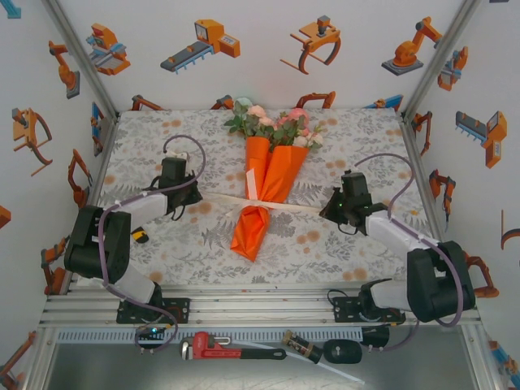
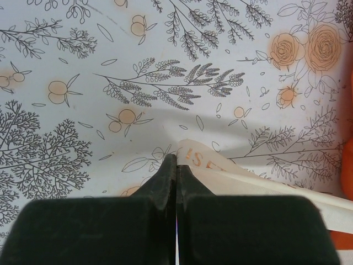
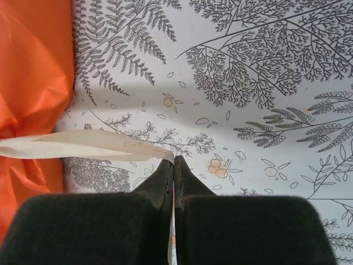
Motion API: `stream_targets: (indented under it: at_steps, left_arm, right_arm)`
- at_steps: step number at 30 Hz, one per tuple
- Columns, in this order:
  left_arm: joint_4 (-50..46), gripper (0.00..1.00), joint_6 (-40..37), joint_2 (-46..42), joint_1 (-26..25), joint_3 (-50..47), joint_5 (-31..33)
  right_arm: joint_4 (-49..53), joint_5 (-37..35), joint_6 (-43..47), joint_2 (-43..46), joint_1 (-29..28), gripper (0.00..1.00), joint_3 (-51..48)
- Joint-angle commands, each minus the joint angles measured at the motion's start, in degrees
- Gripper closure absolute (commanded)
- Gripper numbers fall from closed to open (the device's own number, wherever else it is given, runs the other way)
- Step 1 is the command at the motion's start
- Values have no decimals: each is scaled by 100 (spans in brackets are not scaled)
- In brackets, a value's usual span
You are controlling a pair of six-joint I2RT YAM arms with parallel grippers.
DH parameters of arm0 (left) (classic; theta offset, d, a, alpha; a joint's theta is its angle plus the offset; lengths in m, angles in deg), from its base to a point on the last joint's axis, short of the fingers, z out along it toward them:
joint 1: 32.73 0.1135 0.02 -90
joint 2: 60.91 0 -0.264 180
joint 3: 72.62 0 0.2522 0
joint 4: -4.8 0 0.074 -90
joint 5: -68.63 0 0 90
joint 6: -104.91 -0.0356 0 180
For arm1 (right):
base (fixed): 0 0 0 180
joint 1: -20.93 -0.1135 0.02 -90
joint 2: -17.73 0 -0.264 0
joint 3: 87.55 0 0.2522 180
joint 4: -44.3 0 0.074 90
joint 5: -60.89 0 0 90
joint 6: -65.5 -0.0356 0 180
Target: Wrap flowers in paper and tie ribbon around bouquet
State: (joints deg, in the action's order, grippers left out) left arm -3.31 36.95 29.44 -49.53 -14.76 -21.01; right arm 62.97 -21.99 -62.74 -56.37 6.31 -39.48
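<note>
Centrally on the tablecloth (image 1: 162, 146) lies the bouquet (image 1: 264, 191), blooms toward the far edge and the tip of its paper (image 1: 252, 227) toward the near edge. The ribbon (image 1: 292, 206) crosses its waist. The left gripper (image 2: 176, 160) pinches one ribbon end between closed jaws, and the right gripper (image 3: 174, 163) likewise pinches the other.

Paper (image 1: 268, 183): thin, bright orange, creased, faint sheen on the folds. Ribbon (image 3: 83, 144): cream satin, smooth, soft lustre. Flowers (image 1: 272, 122): cloth-like blooms, matt green leaves. Bench cloth (image 1: 162, 244): printed, matt, shallow wrinkles. Left pincer (image 2: 176, 160) and right pincer (image 3: 174, 163): matt black, finely grained. Frame rail (image 1: 260, 309): bare ribbed metal.
</note>
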Motion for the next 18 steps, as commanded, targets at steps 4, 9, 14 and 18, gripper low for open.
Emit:
stream_targets:
  at_steps: [4, 9, 14, 18]
  left_arm:
    - [112, 100, 60, -103, 93, -69, 33]
    - [77, 100, 143, -103, 141, -98, 144]
    - [67, 100, 225, -119, 226, -151, 180]
    - [62, 100, 287, -123, 262, -165, 161]
  right_arm:
    - [-113, -70, -96, 158, 91, 100, -77]
    - [-122, -172, -211, 221, 208, 100, -194]
    - [-126, -183, -320, 368, 507, 100, -394]
    - [-113, -210, -419, 446, 695, 100, -520]
